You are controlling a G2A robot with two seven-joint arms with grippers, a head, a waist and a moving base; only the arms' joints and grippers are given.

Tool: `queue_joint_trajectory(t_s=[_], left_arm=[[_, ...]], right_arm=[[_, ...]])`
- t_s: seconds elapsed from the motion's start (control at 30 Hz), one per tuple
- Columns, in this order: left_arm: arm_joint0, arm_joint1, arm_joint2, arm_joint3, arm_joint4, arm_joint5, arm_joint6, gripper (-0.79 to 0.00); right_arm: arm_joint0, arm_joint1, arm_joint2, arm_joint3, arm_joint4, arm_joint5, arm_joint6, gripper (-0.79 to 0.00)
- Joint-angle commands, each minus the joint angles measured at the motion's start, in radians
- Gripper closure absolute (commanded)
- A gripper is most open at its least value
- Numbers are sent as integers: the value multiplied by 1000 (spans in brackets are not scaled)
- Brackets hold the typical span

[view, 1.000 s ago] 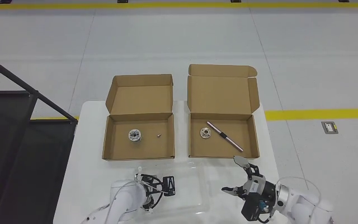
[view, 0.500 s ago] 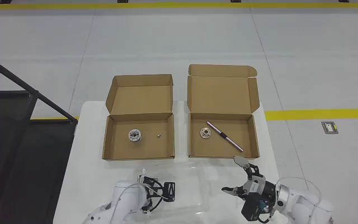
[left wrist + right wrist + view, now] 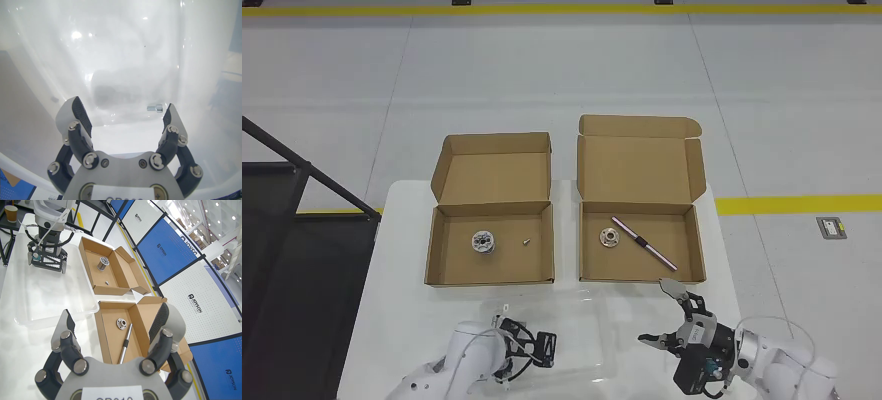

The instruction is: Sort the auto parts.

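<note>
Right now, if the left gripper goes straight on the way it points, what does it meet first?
The left gripper, jaws open, would most likely meet the tray floor. The bolt lies off-centre by one fingertip and might get clipped; depth is unclear.

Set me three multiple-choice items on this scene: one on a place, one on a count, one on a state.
1. Where does the metal rod lie?
A. on the room's floor
B. in the cardboard box with the flange
C. on the bare table

2. How many parts lie in the other cardboard box?
A. one
B. two
C. four

3. How does the left pincer stand?
A. open
B. shut on a part
C. shut on nothing

Key:
1 B, the rod lies beside the flange on that box's floor.
2 B, a ribbed cylinder and a small screw.
3 A, its fingers stand apart, and the bolt lies free in the tray.
</note>
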Motion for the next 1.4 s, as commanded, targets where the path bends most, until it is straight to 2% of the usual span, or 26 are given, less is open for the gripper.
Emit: queue_joint_trajectory(t_s=[0.0, 0.37, 0.57, 0.6, 0.67, 0.77, 0.97, 1.37], left_arm=[[-4, 2, 3, 1, -2, 5, -5, -785], [-22, -4, 19, -6, -43, 69, -69, -785], [-25, -10, 4, -17, -64, 122, -54, -785], [-24, -11, 5, -16, -68, 114, -50, -785], [-27, -8, 6, -15, -87, 42, -40, -785], [-30, 4, 6, -3, -52, 9, -9, -785], [-27, 15, 22, 1, -20, 4, -4, -785], [-41, 0, 46, 13, -34, 74, -73, -785]], right_arm=[[0, 0, 0, 0, 0, 0, 0, -785], [0, 0, 0, 0, 0, 0, 0, -785], [0, 0, 0, 0, 0, 0, 0, -785], [0, 0, 0, 0, 0, 0, 0, -785], [0, 0, 0, 0, 0, 0, 0, -785], [0, 0, 0, 0, 0, 0, 0, -785], [0, 0, 0, 0, 0, 0, 0, -785], [0, 0, 0, 0, 0, 0, 0, -785]])
